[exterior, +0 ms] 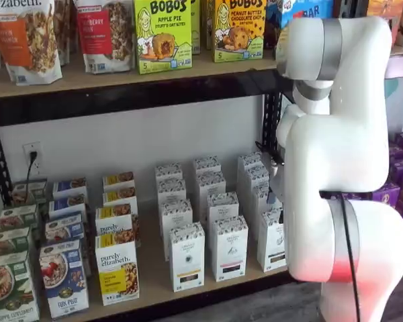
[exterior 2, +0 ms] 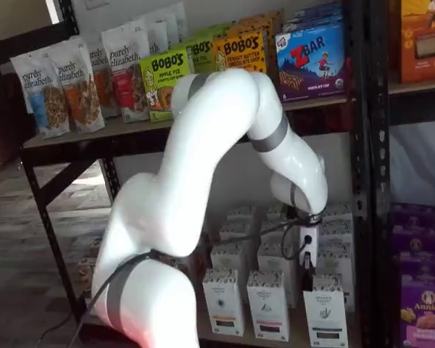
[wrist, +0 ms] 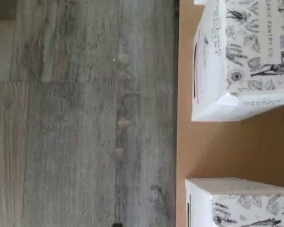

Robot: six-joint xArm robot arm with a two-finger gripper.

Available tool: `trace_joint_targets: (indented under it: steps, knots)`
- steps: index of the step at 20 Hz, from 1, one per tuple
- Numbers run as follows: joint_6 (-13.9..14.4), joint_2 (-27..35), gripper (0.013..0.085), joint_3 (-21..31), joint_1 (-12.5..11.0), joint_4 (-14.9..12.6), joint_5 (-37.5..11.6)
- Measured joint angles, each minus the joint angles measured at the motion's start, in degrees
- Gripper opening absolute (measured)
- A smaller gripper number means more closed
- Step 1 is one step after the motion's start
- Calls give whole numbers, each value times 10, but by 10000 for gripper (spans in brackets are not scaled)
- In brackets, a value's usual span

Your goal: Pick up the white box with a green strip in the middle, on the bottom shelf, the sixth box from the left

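Low over the bottom shelf (exterior 2: 297,337) the white arm (exterior 2: 203,159) bends down from its raised elbow, its forearm dropping toward the right end of the rows of white cartons, where the gripper (exterior 2: 307,279) shows only as a dark finger side-on with a cable beside it, so I cannot tell how the jaws stand or whether they hold anything. Just under it, at the front right of the shelf, stands the white box (exterior 2: 325,317), upright; from the wrist view two speckled cartons (wrist: 241,56) sit at the shelf's front edge above grey floor (wrist: 80,123)
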Motion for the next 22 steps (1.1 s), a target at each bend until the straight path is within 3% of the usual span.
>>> trace_joint_targets:
  steps: [17, 22]
  knots:
    - [32, 96, 850, -115, 0, -37, 9]
    - [57, 129, 850, -155, 2, -65, 18]
